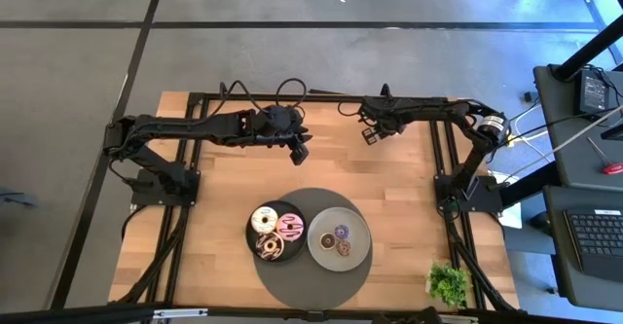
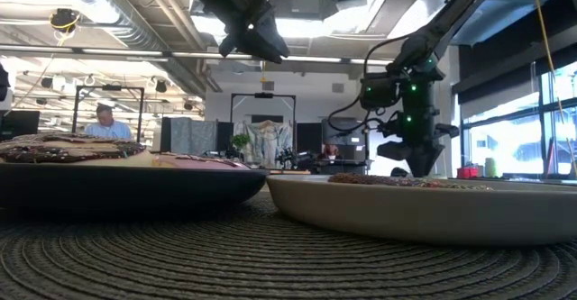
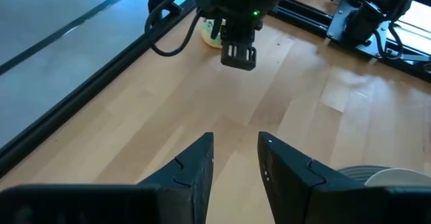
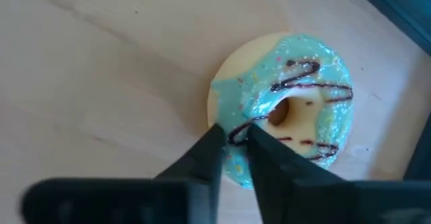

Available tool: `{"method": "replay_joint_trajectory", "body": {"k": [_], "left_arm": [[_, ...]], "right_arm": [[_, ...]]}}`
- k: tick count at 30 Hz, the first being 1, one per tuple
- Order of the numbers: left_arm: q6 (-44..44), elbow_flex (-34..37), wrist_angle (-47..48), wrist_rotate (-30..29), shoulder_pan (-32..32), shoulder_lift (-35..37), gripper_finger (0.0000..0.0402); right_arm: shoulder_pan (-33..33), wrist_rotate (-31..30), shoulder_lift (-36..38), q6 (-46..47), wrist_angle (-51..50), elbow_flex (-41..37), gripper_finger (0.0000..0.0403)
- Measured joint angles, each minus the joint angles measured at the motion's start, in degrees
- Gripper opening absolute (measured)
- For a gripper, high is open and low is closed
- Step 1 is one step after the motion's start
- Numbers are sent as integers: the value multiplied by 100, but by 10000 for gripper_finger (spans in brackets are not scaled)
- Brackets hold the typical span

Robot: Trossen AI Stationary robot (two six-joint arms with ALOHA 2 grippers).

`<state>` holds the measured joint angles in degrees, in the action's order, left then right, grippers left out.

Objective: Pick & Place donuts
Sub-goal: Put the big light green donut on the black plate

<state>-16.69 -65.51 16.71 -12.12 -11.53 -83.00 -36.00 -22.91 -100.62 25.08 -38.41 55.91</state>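
A donut with green icing and chocolate lines (image 4: 303, 83) lies flat on the wooden table near its far edge; the left wrist view also shows this donut (image 3: 209, 35). My right gripper (image 4: 234, 140) (image 1: 372, 134) is down at the donut's near rim, fingers almost together, and in the left wrist view it stands at the donut. My left gripper (image 3: 236, 160) (image 1: 300, 151) is open and empty, raised above the table's middle. Three donuts (image 1: 275, 233) lie on the dark plate (image 1: 252, 233). Three mini donuts (image 1: 338, 239) lie on the grey plate (image 1: 360, 229).
Both plates sit on a round grey woven mat (image 1: 311, 287) near the table's near edge. A small green plant (image 1: 448, 283) stands at the near right corner. Black frame rails (image 1: 448, 159) run along the table's sides. Bare wood lies between the grippers and the plates.
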Motion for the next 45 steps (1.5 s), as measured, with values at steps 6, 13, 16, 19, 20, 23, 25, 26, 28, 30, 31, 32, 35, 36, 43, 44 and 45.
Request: {"method": "replay_joint_trajectory", "body": {"k": [6, 13, 16, 19, 20, 23, 25, 26, 28, 30, 31, 32, 35, 36, 43, 44, 45], "left_arm": [[-1, 0, 2, -15, 0, 0, 111], [-4, 5, 152, 48, 17, 44, 111], [-6, 6, 293, 311, 17, 185, 113], [-7, 6, 588, 710, 17, 454, 113], [-7, 6, 745, 848, 17, 570, 112], [-66, 8, 1238, 1251, 17, 998, 111], [-304, 8, 1483, 1433, 49, 1286, 110], [-461, 8, 1553, 1461, 77, 1400, 109], [-675, 8, 1612, 1452, 143, 1612, 110], [-744, 5, 1614, 1369, 222, 1786, 111], [-747, 2, 1606, 1312, 262, 1846, 112], [-748, 2, 1610, 1245, 298, 1886, 113], [-723, 2, 1613, 939, 417, 1938, 113], [-727, 2, 1609, 840, 462, 1938, 113], [-931, 4, 1614, 490, 777, 1720, 114], [-933, 4, 1610, 441, 819, 1669, 114], [-948, 3, 1608, 408, 855, 1613, 114]], "right_arm": [[-1, -13, 0, -372, -103, 13, 11], [418, 14, 128, -1151, -753, 477, 13], [819, 26, 309, -1900, -921, 789, 7], [1336, 92, 495, -2560, -908, 1162, 13], [1529, 138, 532, -2775, -882, 1286, 15], [2099, 318, 560, -3520, -695, 1544, 15], [2477, 452, 560, -3959, -316, 1619, 12], [2653, 573, 560, -4208, -75, 1619, 11], [3004, 821, 560, -4673, 473, 1536, 11], [3315, 931, 514, -5086, 980, 1417, 11], [3451, 961, 473, -5299, 1179, 1363, 11], [3568, 989, 418, -5503, 1316, 1321, 11], [3800, 1271, 216, -5814, 1857, 1210, 11], [3840, 1452, 137, -5812, 2070, 1174, 11], [3946, 1565, -316, -5761, 2494, 1009, 11], [3944, 1565, -361, -5751, 2522, 1013, 11], [3944, 1585, -414, -5748, 2518, 1015, 11]]}}
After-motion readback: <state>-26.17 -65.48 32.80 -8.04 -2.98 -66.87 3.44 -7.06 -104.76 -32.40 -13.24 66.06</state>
